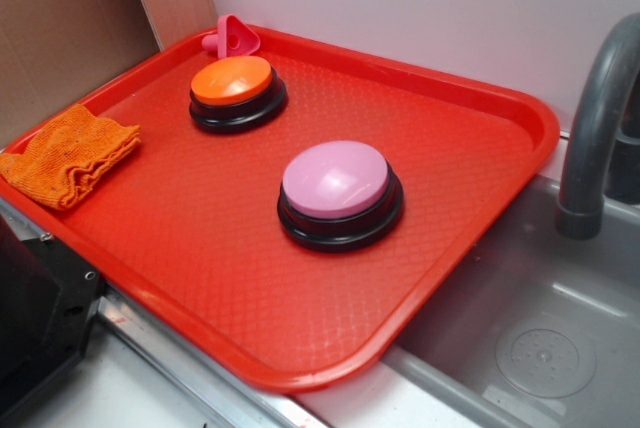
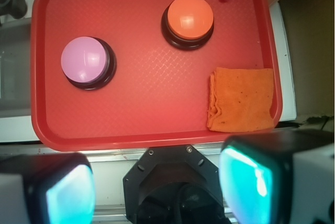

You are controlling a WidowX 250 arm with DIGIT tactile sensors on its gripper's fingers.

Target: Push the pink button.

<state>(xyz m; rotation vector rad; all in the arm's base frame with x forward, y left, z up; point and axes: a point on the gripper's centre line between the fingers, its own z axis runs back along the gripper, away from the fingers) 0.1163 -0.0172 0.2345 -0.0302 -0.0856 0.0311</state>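
Wrist view: jaws apart, empty, well clear of the light-pink domed push button (image 2: 86, 60); risk: drifting onto the orange-topped round button (image 2: 187, 17) would trigger wrongly.

Lighting is bright and even; shadows are soft. Glare marks the pink button (image 2: 85, 59). Near hand pads (image 2: 246, 179) are blurred.
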